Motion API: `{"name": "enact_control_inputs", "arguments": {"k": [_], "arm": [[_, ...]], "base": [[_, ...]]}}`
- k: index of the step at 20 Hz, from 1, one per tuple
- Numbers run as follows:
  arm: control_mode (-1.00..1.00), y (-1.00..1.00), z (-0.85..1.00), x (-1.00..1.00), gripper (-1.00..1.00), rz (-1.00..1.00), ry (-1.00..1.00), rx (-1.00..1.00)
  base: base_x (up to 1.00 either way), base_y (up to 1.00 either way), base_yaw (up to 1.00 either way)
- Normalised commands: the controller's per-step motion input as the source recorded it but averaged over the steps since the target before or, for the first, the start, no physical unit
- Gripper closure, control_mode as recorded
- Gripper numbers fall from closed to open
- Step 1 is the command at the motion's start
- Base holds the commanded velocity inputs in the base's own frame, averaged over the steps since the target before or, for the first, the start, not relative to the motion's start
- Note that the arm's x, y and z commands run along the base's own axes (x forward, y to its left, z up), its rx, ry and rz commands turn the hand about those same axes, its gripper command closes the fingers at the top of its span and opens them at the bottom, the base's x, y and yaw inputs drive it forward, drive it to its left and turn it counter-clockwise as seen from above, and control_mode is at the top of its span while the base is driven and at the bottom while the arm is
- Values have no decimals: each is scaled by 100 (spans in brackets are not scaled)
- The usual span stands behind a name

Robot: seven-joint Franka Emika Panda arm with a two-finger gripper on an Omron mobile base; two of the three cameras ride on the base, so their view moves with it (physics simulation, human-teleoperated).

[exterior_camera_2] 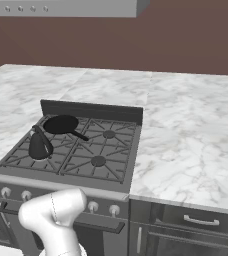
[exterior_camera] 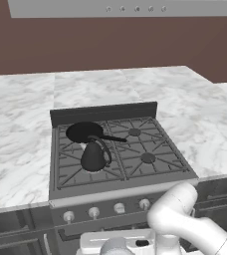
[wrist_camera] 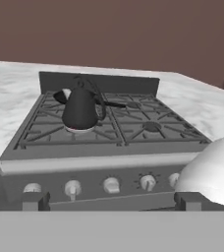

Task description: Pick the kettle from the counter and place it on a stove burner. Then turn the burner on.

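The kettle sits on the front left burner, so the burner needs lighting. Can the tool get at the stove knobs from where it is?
Probably yes. The tool is open, low in front of the stove, facing the row of knobs. Nothing stands between its fingertips and the knobs; the kettle sits farther back on the grate.

the small cone-shaped kettle (exterior_camera: 93,157) is matte black, handle too, but the spout is pale grey. the flat round frying pan (exterior_camera: 84,131) is the same black, its thin handle too. the broad marble counter slab (exterior_camera: 21,144) is white with soft grey veining running all over it. the cast-iron stove grates (exterior_camera: 135,149) are dark grey, in a pattern of bars radiating from each round dark-grey burner cap (exterior_camera: 148,158). the raised stove back panel (exterior_camera: 103,112) is charcoal. the round stove knobs (exterior_camera: 118,207) are silver on a dark grey front. the back wall (exterior_camera: 110,45) is plain reddish brown. the range hood (exterior_camera: 125,7) is pale grey. the cabinet drawer handle (exterior_camera_2: 201,220) is silver against a dark front.
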Motion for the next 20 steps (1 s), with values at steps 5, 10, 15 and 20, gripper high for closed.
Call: {"name": "enact_control_inputs", "arguments": {"k": [5, 10, 15, 20], "arm": [[-100, 0, -16, 5, -100, 3, 4, -1], [-100, 0, -34, 0, -100, 0, -15, 1], [-100, 0, -37, 0, -100, 0, -27, 2], [-100, 0, -14, 0, -100, 0, -26, 0]], "base": [[0, 0, 0], [0, 0, 0], [0, 0, 0], [0, 0, 0]]}}
